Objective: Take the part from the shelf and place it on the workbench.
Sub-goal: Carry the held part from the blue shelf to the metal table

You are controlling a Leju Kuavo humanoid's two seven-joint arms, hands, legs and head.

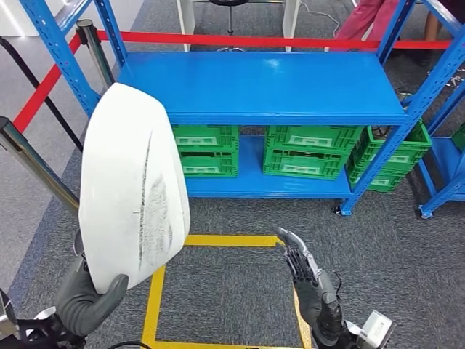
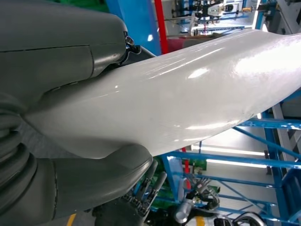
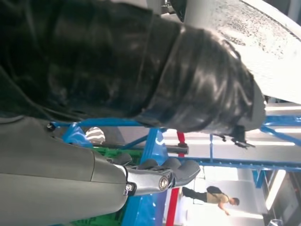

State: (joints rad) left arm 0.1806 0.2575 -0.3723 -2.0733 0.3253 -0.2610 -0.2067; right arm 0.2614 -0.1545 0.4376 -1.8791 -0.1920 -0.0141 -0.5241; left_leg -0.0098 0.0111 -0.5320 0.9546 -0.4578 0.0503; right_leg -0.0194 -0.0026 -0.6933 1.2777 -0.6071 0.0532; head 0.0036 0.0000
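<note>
Held aloft at the left of the head view, a large white curved shell of smooth moulded plastic rose from the robot's left hand, whose grey thumb and fingers clasped its lower edge. Dark scuff streaks marked the shell's matt inner face, while its glossy outer skin caught bright highlights in the left wrist view, where the thick grey thumb pressed against it. At lower right, the right hand held nothing, its dark fingers extended and slightly apart, palm turned toward the part.

Judging by the scene, the first half of the job was done: the part was off the blue steel shelf, whose flat painted top deck lay bare across the upper centre. What remained was the carry and the set-down; no worktop appeared in any frame, so the robot likely had to turn away first.

Green slotted plastic crates sat stacked on the lower deck. Yellow floor tape framed a square on grey carpet, and a red barrier belt ran behind the rack.
</note>
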